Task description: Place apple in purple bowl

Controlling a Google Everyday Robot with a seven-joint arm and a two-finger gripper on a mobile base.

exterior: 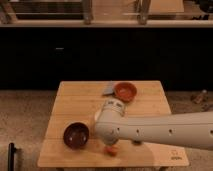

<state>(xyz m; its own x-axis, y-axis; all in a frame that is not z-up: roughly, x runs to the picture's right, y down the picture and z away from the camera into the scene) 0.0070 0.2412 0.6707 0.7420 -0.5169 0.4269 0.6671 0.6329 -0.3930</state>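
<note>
The apple (111, 150), small and orange-red, lies on the wooden table (75, 97) near its front edge, partly covered by my arm. The purple bowl (76, 135) stands to its left at the front left of the table, dark and glossy inside, with nothing showing in it. My white arm (160, 131) reaches in from the right. Its gripper (110, 144) points down right over the apple, mostly hidden behind the wrist.
An orange bowl (125, 91) stands at the back of the table with a grey object (108, 89) beside it on the left. A white cup (97, 115) peeks out behind the wrist. A dark counter front runs behind the table.
</note>
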